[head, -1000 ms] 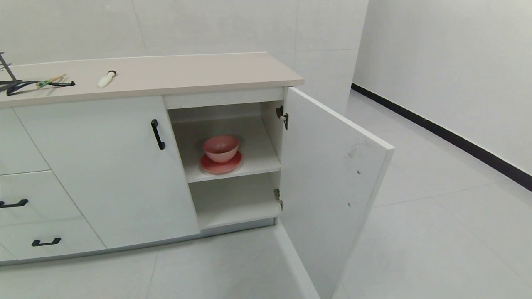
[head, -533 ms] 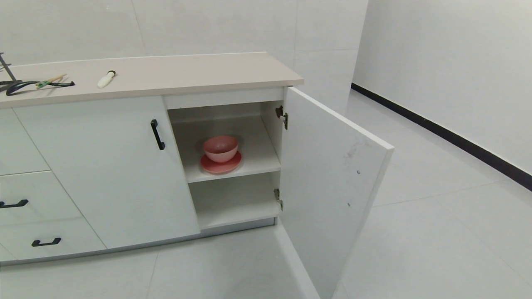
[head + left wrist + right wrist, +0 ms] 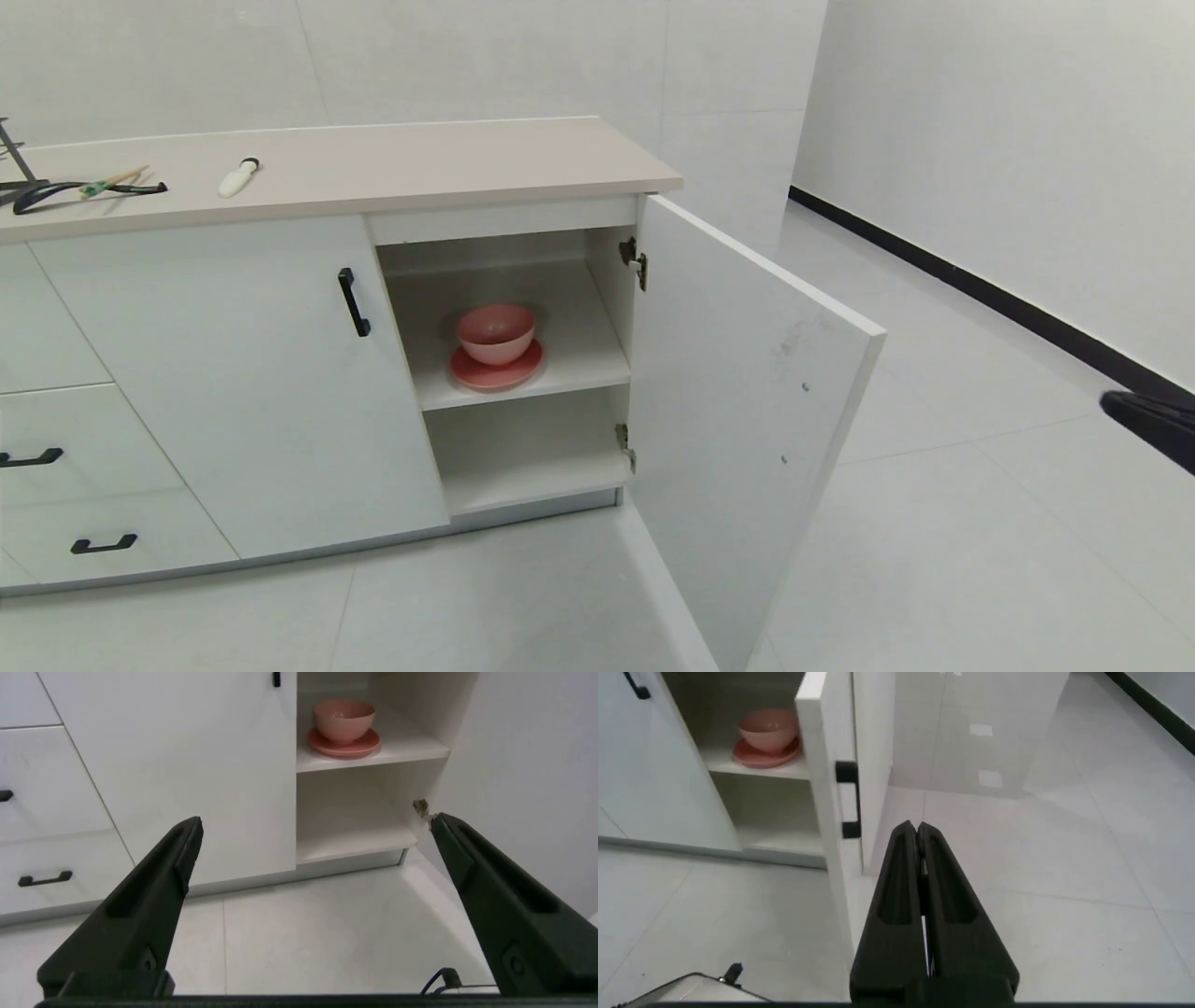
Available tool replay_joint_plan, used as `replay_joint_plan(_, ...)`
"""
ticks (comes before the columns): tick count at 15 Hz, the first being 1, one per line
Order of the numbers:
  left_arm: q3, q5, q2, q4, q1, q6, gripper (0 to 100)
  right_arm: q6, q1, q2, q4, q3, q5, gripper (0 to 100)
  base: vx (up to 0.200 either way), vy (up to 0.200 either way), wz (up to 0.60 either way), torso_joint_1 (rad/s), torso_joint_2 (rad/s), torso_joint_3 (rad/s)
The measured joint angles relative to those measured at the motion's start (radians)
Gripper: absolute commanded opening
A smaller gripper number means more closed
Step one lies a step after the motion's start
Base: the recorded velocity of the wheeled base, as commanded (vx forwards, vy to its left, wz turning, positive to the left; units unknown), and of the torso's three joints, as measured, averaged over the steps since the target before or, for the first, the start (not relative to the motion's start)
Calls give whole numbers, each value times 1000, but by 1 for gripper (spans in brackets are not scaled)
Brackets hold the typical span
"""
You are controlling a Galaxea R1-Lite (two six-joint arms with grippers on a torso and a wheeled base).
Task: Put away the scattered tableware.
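A pink bowl [image 3: 496, 331] sits on a pink plate [image 3: 496, 371] on the upper shelf of the open cabinet [image 3: 523, 383]; the bowl [image 3: 344, 719] and plate [image 3: 345, 744] also appear in the left wrist view, and the bowl [image 3: 769, 730] in the right wrist view. My left gripper [image 3: 315, 826] is open and holds nothing, low over the floor in front of the cabinet. My right gripper [image 3: 921, 833] is shut with nothing in it, out beyond the open door [image 3: 831, 784], near its black handle [image 3: 846, 798]. Its tip [image 3: 1113, 403] pokes in at the head view's right edge.
The cabinet door [image 3: 747, 411] stands swung wide out over the floor. On the countertop [image 3: 392, 168] lie a black utensil [image 3: 56, 191], chopsticks [image 3: 114, 180] and a white-handled tool [image 3: 239, 176]. Drawers with black handles [image 3: 103, 543] are at the left. Open tiled floor lies to the right.
My right gripper's tip has come into the head view at the right edge. The bowl, plate and door have not moved.
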Motion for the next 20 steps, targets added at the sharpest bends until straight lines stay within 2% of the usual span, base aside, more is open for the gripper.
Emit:
replay_joint_plan(2, 0, 0, 0, 0, 0, -1, 100, -83, 1, 132, -61, -24, 19, 0, 0, 0, 0, 0, 0, 0)
replay_joint_plan(5, 0, 0, 0, 0, 0, -3, 100, -117, -19, 290, -118, -79, 69, 0, 0, 0, 0, 0, 0, 0)
replay_joint_plan(7, 0, 1, 0, 0, 0, -9, 100, -123, -30, 390, -248, -101, 113, 0, 0, 0, 0, 0, 0, 0)
replay_joint_plan(15, 0, 1, 0, -1, 0, -10, 100, -119, 67, 655, -442, -170, 197, 0, 0, 0, 0, 0, 0, 0)
replay_joint_plan(20, 0, 0, 0, -1, 0, -10, 100, -117, 137, 697, -455, -168, 233, 0, 0, 0, 0, 0, 0, 0)
